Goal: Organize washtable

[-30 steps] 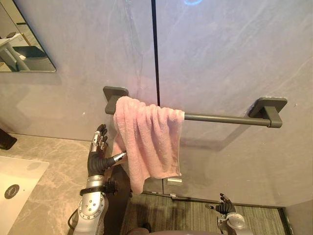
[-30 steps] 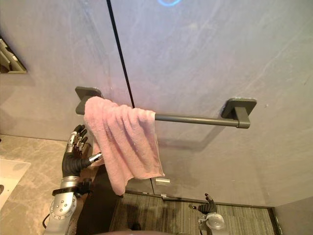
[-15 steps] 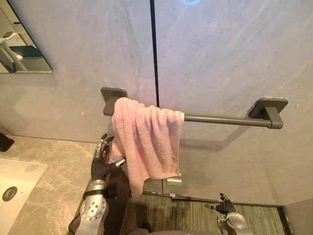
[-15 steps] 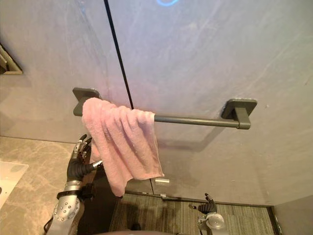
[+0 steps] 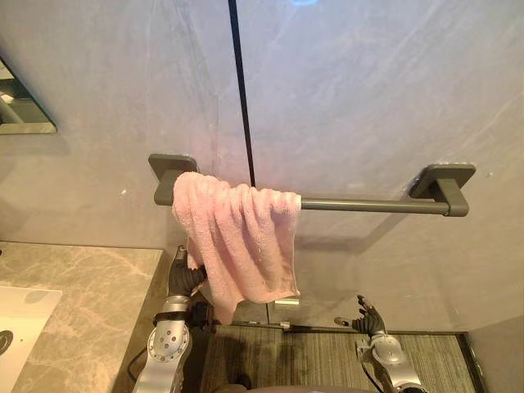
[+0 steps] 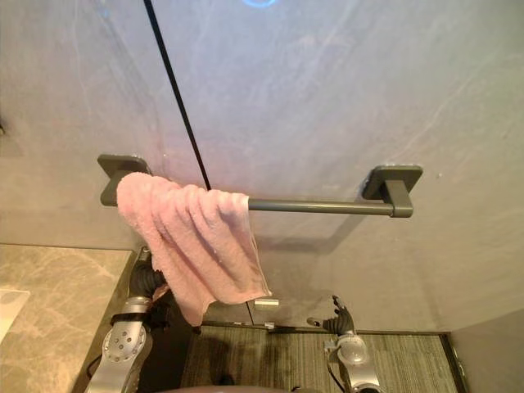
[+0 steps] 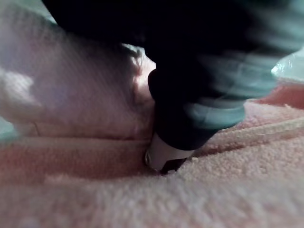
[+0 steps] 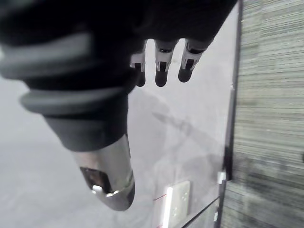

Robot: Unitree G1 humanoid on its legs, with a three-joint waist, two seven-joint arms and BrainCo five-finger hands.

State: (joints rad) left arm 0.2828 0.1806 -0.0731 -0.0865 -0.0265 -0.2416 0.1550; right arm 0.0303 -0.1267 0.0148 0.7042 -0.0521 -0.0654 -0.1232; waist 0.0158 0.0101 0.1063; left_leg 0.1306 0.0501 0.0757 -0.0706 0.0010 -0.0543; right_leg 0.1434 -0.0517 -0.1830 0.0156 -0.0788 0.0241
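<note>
Wall (image 5: pixel 368 98): grey stone panels with a dark vertical seam running down behind the bar.
Countertop (image 5: pixel 74 295): marbled beige, low on the robot's left, with the corner of a white sink (image 5: pixel 20 327) set in it.
Towel bar (image 5: pixel 368 204): dark grey, horizontal, fixed to the wall by a bracket at each end.
Pink towel (image 5: pixel 241 241): draped bunched over the bar's left end, hanging down to a point, the rest of the bar bare.
Left hand (image 5: pixel 185 278): raised against the towel's lower part, partly behind the cloth; whether it grips the towel cannot be told.
Right hand (image 5: pixel 368 317): low over the striped floor (image 5: pixel 286 360), fingers relaxed and spread, holding nothing.
</note>
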